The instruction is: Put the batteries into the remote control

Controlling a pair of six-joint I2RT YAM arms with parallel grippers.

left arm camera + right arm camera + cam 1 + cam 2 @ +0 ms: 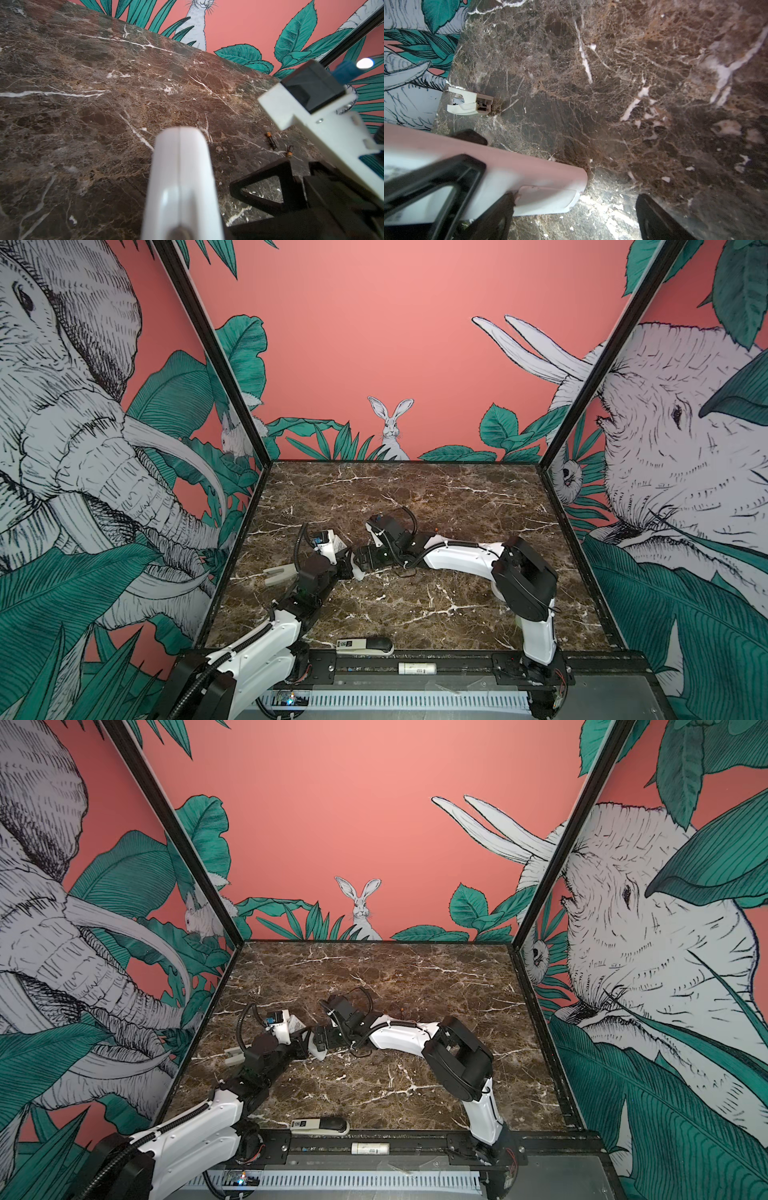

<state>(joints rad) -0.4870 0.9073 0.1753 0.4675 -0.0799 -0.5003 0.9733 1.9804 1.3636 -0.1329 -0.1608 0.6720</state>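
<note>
Two stray items are being left at the near edge: a white tube (417, 668) on the black rail, then a white-and-black stapler (365, 645) at the front rim of the marble tabletop (415, 610). Printing is being carried on both, but it is too small to be read. Further in, toward mid-table, the remote control (529, 172) is being clamped by the left gripper (344, 566), jaws closed tight on its body, with one end projecting free. That end is being faced by the right gripper (575, 197), whose jaws are being shown spread wide and holding nothing. One fingertip (506, 207) seems to be touching the recessed tab near the remote's end, though contact cannot be confirmed. No logo or lettering is being shown on the visible face. Off to the left, near the wall, a small white plastic piece (470, 101) is lying alone. Beyond the grippers, the batteries (271, 141) are lying loose on the marble, near each other and well apart from the remote, orange-tipped, any print unreadable. They are being judged light, hard, smooth and liable to roll, each best pinched across mid-barrel. The remote is being judged light, stiff and slick, best held by its long edges, clear of the compartment.
</note>
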